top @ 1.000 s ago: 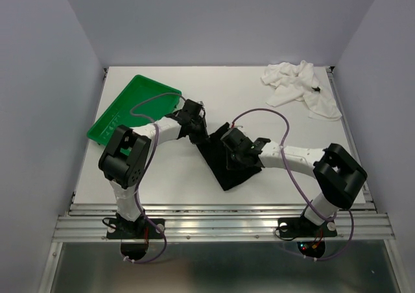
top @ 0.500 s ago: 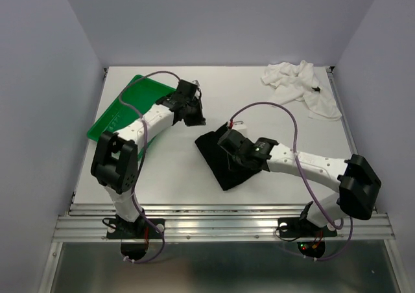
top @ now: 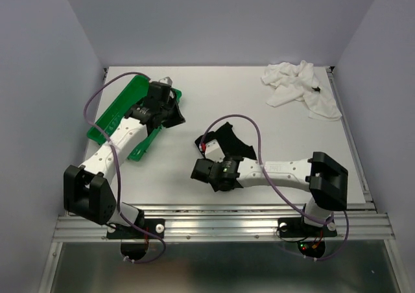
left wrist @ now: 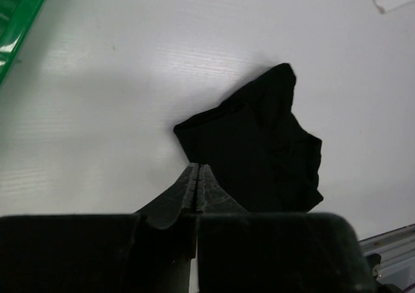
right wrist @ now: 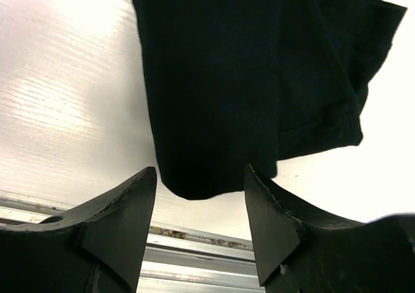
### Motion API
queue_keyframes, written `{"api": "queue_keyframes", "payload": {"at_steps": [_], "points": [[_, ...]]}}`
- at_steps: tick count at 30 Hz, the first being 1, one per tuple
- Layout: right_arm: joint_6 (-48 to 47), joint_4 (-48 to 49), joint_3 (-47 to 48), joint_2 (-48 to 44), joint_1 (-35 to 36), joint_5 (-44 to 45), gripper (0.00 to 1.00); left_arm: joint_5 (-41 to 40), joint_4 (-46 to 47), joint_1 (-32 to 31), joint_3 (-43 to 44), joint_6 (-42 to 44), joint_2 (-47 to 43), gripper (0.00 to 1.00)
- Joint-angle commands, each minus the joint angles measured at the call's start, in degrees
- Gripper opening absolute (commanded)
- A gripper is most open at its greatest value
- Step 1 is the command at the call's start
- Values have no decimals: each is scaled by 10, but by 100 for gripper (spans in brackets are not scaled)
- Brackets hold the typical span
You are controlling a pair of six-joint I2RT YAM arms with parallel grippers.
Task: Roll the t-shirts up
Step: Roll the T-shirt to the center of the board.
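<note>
Moved: the left arm has swung from the black t-shirt (left wrist: 259,150) to the green tray (top: 110,121), and the right arm has drawn back toward the near edge.
Left gripper (left wrist: 198,176): fingers pressed together, holding nothing.
Right gripper (right wrist: 200,176): jaws parted (black cloth lies beyond the tips, ungripped).
Black t-shirt: partly folded mid-table.
White t-shirt (top: 299,85): heaped in the far right corner.
Green tray: far left, with the left gripper over its right rim.
</note>
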Motion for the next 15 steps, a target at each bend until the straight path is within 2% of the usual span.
{"api": "queue_keyframes", "payload": {"at_steps": [1,6,9,10,12,13,14,15], "points": [[6,-16,39,30,21,48,63,-11,-16,11,-49,-14,-38,12],[-3,20,21,67,34,50,64,0,-5,13,-90,-26,-45,21],[-4,41,0,94,34,59,64,12,8,14,-108,-30,-50,34],[-4,52,-5,99,34,61,63,18,15,13,-118,-31,-51,42],[-1,59,-18,114,34,71,57,23,21,14,-131,-35,-52,49],[3,62,-20,118,34,74,53,33,28,14,-142,-36,-55,57],[6,61,-22,123,34,77,48,39,33,14,-150,-37,-57,61],[10,60,-24,121,34,81,37,55,47,14,-166,-43,-62,67]]}}
